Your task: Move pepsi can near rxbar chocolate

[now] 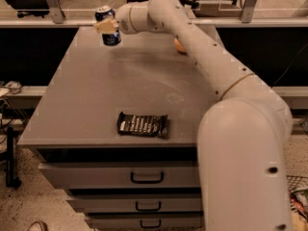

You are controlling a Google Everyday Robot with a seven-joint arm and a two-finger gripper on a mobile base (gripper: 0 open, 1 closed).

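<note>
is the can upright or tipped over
Upright: the can shows its silver top facing up, held by the end effector over the far corner of the table.

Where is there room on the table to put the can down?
The pincer holds the pepsi can at the far left. Bare table lies beyond and left of the rxbar chocolate. Its right side is crowded by the arm.

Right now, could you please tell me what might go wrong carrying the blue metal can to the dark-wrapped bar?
The gripper, at the table's far-left corner, grips the dark blue pepsi can, which might slip. The flat dark-wrapped chocolate bar lies near the front edge; a clumsy set-down could nudge it off.
</note>
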